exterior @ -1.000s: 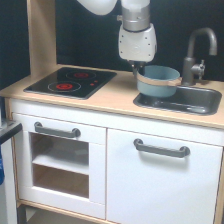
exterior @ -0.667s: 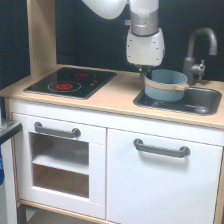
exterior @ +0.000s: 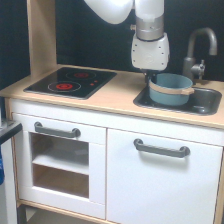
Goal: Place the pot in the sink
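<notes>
The light blue pot (exterior: pixel 170 90) with its tan band is held low at the left part of the dark grey sink (exterior: pixel 206 101). My gripper (exterior: pixel 150 78) hangs straight down from the white arm at the pot's left rim and is shut on that rim. The fingertips are mostly hidden by the pot and the gripper body. I cannot tell whether the pot's bottom touches the sink floor.
A grey curved faucet (exterior: pixel 199 46) stands behind the sink on the exterior view's right. A black stovetop (exterior: pixel 70 82) with red rings lies on the wooden counter at the left. White cabinet doors with grey handles (exterior: pixel 161 148) are below.
My gripper has carried the pot to the exterior view's right and down, from above the sink's left edge to over the basin.
</notes>
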{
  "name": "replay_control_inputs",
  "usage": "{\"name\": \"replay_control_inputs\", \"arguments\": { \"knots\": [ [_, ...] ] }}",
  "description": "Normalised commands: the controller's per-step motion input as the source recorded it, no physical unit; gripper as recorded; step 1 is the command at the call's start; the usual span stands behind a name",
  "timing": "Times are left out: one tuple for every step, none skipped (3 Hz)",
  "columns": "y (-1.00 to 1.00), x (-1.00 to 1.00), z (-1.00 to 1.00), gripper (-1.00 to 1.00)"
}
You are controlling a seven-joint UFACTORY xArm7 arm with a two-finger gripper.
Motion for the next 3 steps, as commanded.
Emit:
{"name": "replay_control_inputs", "arguments": {
  "knots": [
    [0.07, 0.04, -0.27, 0.16],
    [-0.03, 0.01, -0.13, 0.76],
    [-0.08, -0.01, 0.26, 0.98]
  ]
}}
